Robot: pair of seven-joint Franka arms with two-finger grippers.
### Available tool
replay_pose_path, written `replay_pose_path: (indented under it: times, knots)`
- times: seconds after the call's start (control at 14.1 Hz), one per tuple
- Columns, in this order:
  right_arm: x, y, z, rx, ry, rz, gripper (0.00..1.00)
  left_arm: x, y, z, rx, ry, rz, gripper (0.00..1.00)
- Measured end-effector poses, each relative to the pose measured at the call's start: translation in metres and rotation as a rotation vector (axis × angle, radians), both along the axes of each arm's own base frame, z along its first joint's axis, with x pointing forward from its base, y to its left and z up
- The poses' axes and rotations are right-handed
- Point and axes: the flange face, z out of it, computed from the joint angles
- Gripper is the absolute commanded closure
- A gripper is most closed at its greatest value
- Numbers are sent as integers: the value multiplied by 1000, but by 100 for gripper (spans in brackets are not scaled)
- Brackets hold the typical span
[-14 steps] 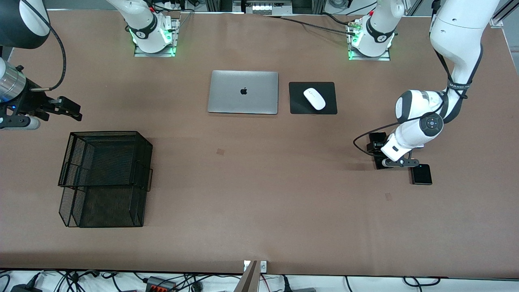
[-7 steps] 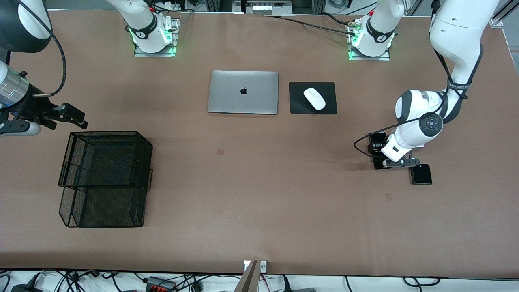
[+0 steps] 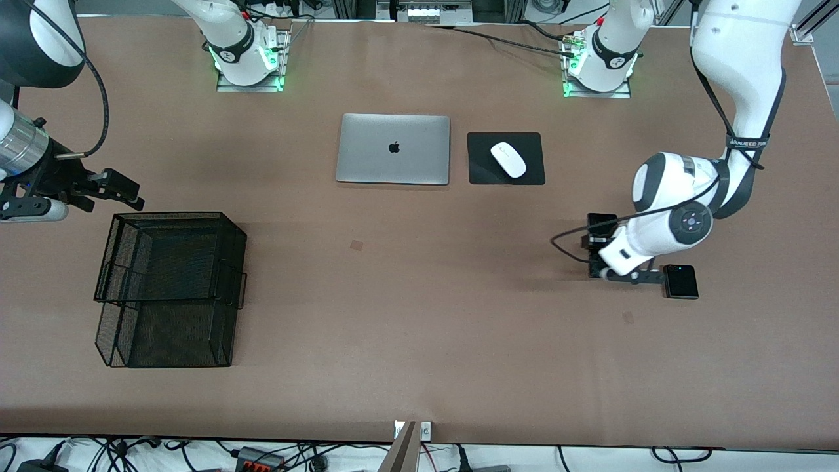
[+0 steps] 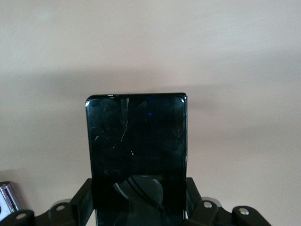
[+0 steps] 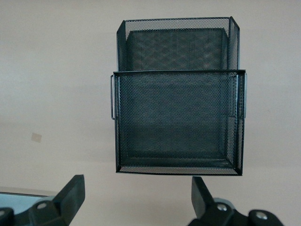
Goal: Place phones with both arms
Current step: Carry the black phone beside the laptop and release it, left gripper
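Left gripper (image 4: 138, 207) clamped on black phone (image 4: 136, 150), right gripper (image 5: 136, 197) open near tray (image 3: 167, 282); phone liable to slip from narrow edge-grip.

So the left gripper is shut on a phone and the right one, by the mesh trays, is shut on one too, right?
Not quite. The left gripper is shut on a phone, but the right gripper, by the mesh trays, is open with nothing between its fingers, as the right wrist view shows.

A wide brown bench (image 3: 419, 314) fills the scene under even, soft light. Along its edge nearest the front camera runs a pale floor strip strewn with dark cables (image 3: 262, 453).
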Motion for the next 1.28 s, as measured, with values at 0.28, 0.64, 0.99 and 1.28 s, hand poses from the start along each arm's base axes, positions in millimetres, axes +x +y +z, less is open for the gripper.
replay_pose_path:
  times: [0.28,0.64,0.99,1.28]
  knots:
    - [-2,0,-1,0,15,6,0,1,-139,15,-2,-32,-40,75]
    - [-2,1,-1,1,20,7,0,-35,-313,-56,-33,-70,43,75]
    - [-2,0,-1,0,21,10,0,-50,-364,-73,-148,-110,66,52]
    - [-4,1,-4,1,41,17,0,-65,-383,-77,-182,-91,74,0]
